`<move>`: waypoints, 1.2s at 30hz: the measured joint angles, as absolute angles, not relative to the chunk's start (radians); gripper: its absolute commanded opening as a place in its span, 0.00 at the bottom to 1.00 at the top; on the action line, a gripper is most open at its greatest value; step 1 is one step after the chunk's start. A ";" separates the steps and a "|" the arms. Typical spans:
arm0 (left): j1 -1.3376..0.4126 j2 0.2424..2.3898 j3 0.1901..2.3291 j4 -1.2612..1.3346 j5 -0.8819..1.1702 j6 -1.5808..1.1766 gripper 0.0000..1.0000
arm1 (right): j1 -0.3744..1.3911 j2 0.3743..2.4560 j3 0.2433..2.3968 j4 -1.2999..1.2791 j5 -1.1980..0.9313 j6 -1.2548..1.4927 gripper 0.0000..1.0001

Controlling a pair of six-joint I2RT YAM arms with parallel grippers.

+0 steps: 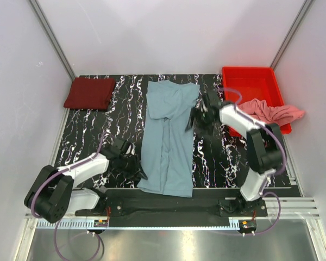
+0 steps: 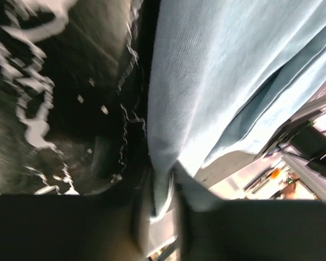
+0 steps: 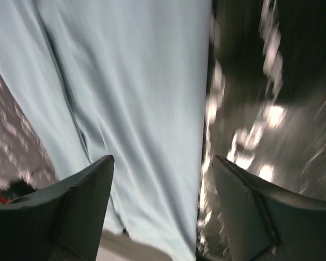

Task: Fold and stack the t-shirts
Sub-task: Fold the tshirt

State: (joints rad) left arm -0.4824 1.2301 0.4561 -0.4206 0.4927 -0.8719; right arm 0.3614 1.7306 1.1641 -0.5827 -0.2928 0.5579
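Observation:
The grey-blue t-shirt (image 1: pixel 168 136) lies folded into a long strip down the middle of the table. My left gripper (image 1: pixel 137 165) is at the shirt's left edge near the front, slightly open. My right gripper (image 1: pixel 193 119) is open, low over the shirt's right edge near the back. In the right wrist view it (image 3: pixel 163 163) straddles that edge of the shirt (image 3: pixel 136 109). The maroon t-shirt (image 1: pixel 89 92) lies folded at the back left. The salmon pink t-shirt (image 1: pixel 274 112) is crumpled over the red tray's right rim.
The red plastic tray (image 1: pixel 249 81) stands at the back right. The table top (image 1: pixel 223 157) is black with white marbling. Grey walls with metal frame posts enclose the back and sides. A metal rail (image 1: pixel 293 204) runs along the near edge by the arm bases.

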 measured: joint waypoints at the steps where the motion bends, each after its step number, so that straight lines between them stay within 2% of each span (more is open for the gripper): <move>1: -0.495 1.230 0.458 -0.428 0.493 -0.878 0.43 | 0.352 1.786 1.266 -0.606 -0.265 0.527 0.85; 2: -0.506 1.229 0.461 -0.437 0.492 -0.881 0.50 | 0.345 1.843 1.370 -0.630 -0.239 0.500 0.87; 3: -0.513 1.226 0.468 -0.451 0.491 -0.884 0.62 | 0.340 1.895 1.460 -0.642 -0.217 0.473 0.87; 5: -0.519 1.200 0.497 -0.512 0.460 -0.877 0.69 | 0.335 2.008 1.674 -0.682 -0.175 0.425 0.88; 6: -0.520 1.177 0.519 -0.550 0.436 -0.869 0.76 | 0.334 2.048 1.748 -0.694 -0.161 0.412 0.88; 10: -0.515 1.062 0.700 -0.703 0.301 -0.800 0.82 | 0.334 2.243 2.102 -0.761 -0.142 0.373 0.91; 11: -0.510 1.053 0.747 -0.710 0.281 -0.775 0.81 | 0.334 2.276 2.159 -0.772 -0.141 0.368 0.99; 17: -0.402 1.186 1.051 -0.653 0.235 -0.611 0.74 | 0.324 2.395 2.333 -0.789 -0.151 0.355 1.00; 20: -0.311 1.361 1.174 -0.567 0.262 -0.567 0.67 | 0.305 2.424 2.350 -0.764 -0.163 0.356 1.00; 24: -0.233 1.605 1.313 -0.447 0.345 -0.543 0.63 | 0.260 2.457 2.350 -0.693 -0.200 0.363 1.00; 26: -0.221 1.721 1.389 -0.388 0.385 -0.541 0.59 | 0.236 2.478 2.352 -0.646 -0.224 0.374 1.00; 30: -0.218 1.966 1.560 -0.253 0.460 -0.559 0.56 | 0.206 2.529 2.370 -0.582 -0.257 0.405 1.00; 36: -0.220 2.211 1.711 -0.100 0.491 -0.656 0.53 | 0.207 2.607 2.371 -0.500 -0.317 0.471 1.00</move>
